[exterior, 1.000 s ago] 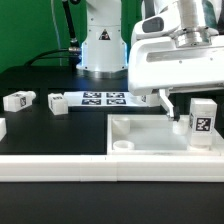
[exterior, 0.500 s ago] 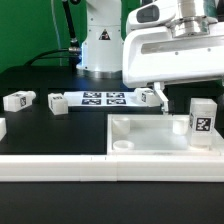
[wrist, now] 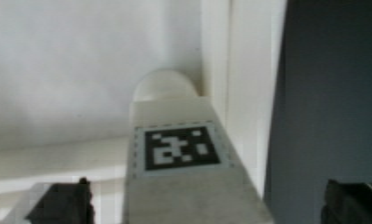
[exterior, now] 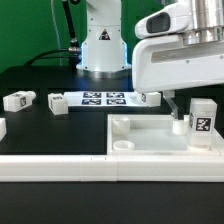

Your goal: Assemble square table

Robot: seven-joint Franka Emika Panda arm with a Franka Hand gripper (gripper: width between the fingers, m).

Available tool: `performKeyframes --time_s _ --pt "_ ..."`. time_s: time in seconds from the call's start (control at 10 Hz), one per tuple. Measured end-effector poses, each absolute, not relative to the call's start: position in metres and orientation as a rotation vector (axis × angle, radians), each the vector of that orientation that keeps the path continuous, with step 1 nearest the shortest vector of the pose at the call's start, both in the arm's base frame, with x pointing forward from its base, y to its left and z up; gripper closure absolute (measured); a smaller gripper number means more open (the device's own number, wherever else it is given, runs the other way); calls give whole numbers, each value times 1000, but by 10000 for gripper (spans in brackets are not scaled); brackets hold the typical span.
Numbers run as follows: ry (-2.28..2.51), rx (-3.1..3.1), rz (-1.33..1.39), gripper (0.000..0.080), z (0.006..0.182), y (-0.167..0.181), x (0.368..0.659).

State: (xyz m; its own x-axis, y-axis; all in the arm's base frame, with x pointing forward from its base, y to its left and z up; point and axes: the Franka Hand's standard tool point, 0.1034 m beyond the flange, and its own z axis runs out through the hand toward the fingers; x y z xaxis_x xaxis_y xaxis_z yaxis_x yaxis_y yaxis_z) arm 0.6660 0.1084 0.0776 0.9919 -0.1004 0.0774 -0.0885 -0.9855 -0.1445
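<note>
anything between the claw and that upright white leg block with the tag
Nothing visible does. In the wrist view the small white tagged leg block lies straight ahead of the open claw, centred between its dark fingertips, with only bare gaps on either side.

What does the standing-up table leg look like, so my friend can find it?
Start at the big white square table top, the tray at the front of the black table. Near its end on the exterior view's right stands a small white leg. It alone is upright on the top, tag facing the camera; the other legs sit on the black table.
</note>
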Motion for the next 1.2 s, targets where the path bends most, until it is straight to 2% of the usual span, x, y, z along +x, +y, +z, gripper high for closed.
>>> performKeyframes --time_s 0.4,0.5,0.6,0.7,0.8,1.1,1.2 --pt "195 -2997 -143 151 77 103 671" --pt "216 -2995 -141 284 77 102 671" --pt "231 -2994 -140 284 77 102 671" --pt "332 -2979 -132 422 77 103 670" --pt "441 -2963 -124 508 76 101 671" --pt "680 -2913 -106 508 76 99 671" --pt "933 -2836 -87 508 75 98 671"
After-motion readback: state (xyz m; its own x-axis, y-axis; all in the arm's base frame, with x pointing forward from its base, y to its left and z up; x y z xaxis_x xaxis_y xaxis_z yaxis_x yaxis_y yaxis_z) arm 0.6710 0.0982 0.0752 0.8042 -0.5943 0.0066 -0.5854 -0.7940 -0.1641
